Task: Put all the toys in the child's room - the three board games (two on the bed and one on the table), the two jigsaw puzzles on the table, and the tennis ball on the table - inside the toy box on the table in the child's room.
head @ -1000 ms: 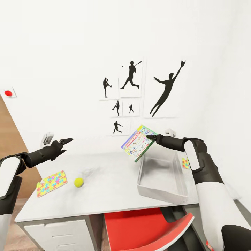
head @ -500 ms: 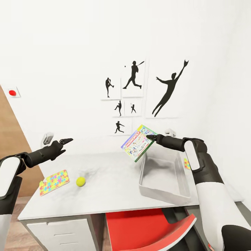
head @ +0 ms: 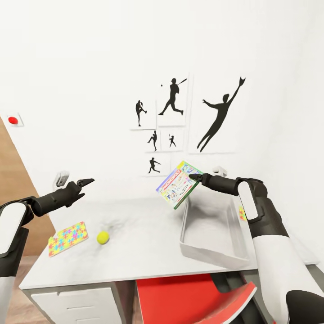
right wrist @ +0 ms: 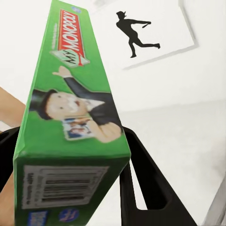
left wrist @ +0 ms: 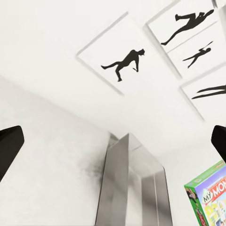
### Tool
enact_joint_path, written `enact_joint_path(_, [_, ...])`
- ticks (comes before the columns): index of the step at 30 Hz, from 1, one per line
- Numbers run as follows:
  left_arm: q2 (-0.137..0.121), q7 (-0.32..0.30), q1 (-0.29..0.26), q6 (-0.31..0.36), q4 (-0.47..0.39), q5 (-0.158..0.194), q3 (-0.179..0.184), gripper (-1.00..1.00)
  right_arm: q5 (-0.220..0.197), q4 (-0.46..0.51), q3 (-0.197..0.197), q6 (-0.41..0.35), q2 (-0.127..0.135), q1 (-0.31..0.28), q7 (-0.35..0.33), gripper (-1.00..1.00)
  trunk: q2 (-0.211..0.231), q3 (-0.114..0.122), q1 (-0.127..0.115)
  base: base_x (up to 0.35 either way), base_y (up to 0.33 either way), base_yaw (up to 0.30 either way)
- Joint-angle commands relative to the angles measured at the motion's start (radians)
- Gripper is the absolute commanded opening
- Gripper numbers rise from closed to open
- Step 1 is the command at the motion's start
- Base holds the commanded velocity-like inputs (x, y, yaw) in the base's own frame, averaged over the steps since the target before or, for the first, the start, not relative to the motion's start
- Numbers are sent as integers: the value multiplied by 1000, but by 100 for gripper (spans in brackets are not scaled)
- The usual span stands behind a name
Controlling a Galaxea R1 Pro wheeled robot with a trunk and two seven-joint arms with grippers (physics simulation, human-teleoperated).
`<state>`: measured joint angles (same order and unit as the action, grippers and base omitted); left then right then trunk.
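Observation:
My right gripper (head: 194,177) is shut on the top corner of a green-edged Monopoly board game (head: 177,185), held tilted in the air over the far-left corner of the toy box (head: 211,240). The light grey tray stands on the table (head: 144,252) at the right. The right wrist view has the board game (right wrist: 70,108) clamped between the black fingers (right wrist: 141,188). A tennis ball (head: 103,237) and a jigsaw puzzle (head: 67,237) lie at the table's left. Another jigsaw puzzle (head: 242,213) peeks out behind my right arm. My left gripper (head: 87,186) hovers open above the table's left; the toy box (left wrist: 132,183) and the board game (left wrist: 209,197) lie ahead of it.
A red chair (head: 189,292) is tucked under the table's front edge, beside white drawers (head: 72,306). A brown door (head: 13,193) stands at the left. Black baseball silhouettes (head: 173,96) hang on the white wall behind the table.
The whole view has shifted slightly, so the camera moved. Both arms keep their pose, and the right gripper still holds the Monopoly box.

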<state>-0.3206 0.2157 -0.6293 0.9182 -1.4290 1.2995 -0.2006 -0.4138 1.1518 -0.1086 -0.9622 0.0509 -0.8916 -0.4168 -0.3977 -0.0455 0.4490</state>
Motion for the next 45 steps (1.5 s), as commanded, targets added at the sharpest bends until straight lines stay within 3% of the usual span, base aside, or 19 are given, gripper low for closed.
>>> enact_joint_path(1, [0, 10, -1, 4, -1, 11, -1, 100, 7, 0, -2, -4, 0, -1, -8, -100, -2, -2, 1, 208, 0, 1])
enact_joint_path(17, [0, 10, -1, 4, -1, 11, -2, 100, 7, 0, -2, -4, 0, -1, -8, -100, -2, -2, 1, 232, 0, 0])
enact_joint_path(45, [0, 10, -1, 4, -1, 11, -2, 100, 7, 0, -2, -4, 0, -1, -8, -100, -2, 2, 1, 20, 0, -94])
